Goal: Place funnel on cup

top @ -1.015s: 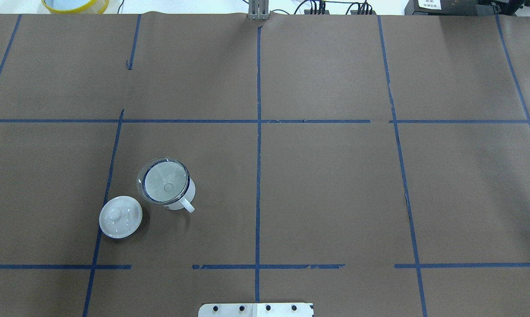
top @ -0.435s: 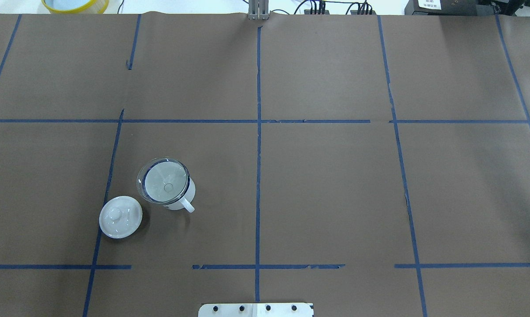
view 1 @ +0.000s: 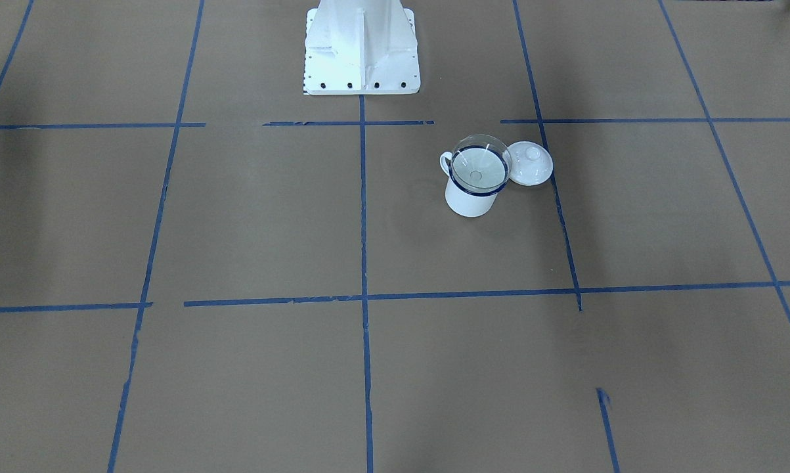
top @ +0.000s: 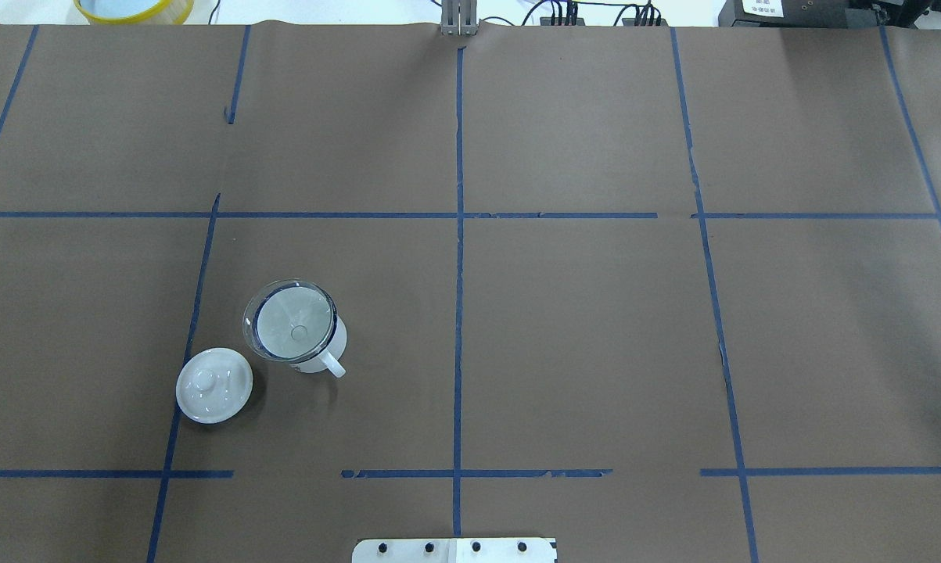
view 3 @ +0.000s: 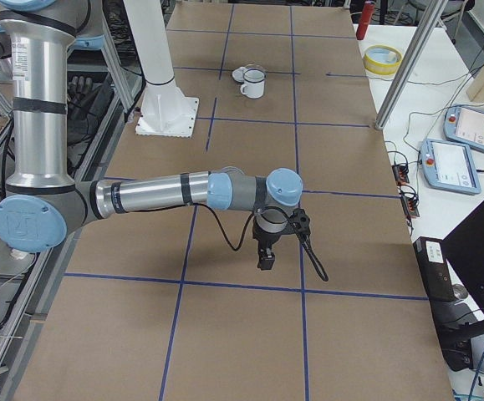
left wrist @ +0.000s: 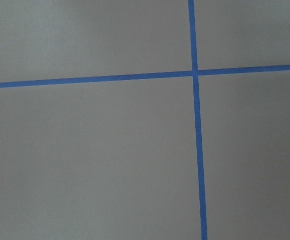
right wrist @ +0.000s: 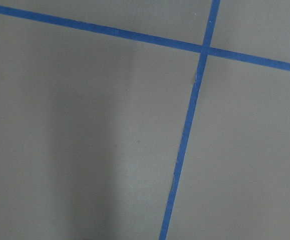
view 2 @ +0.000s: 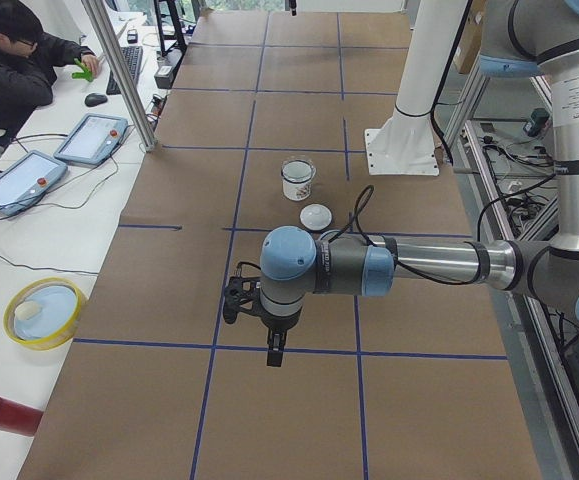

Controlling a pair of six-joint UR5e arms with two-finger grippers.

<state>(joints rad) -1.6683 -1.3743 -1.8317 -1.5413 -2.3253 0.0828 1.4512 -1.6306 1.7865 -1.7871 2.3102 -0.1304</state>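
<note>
The clear funnel sits upright in the mouth of the white cup with the dark blue rim, in the table's left half. Both also show in the front-facing view, the funnel on the cup. No gripper shows in the overhead or front-facing views. In the left side view the near left gripper hangs over bare table, well away from the cup. In the right side view the near right gripper hangs far from the cup. I cannot tell whether either is open or shut. Both wrist views show only brown paper and blue tape.
A round white lid with a knob lies beside the cup, toward the robot's left. The white robot base stands at the table's near middle. A yellow-rimmed bowl and a red can lie off the paper. An operator sits there too.
</note>
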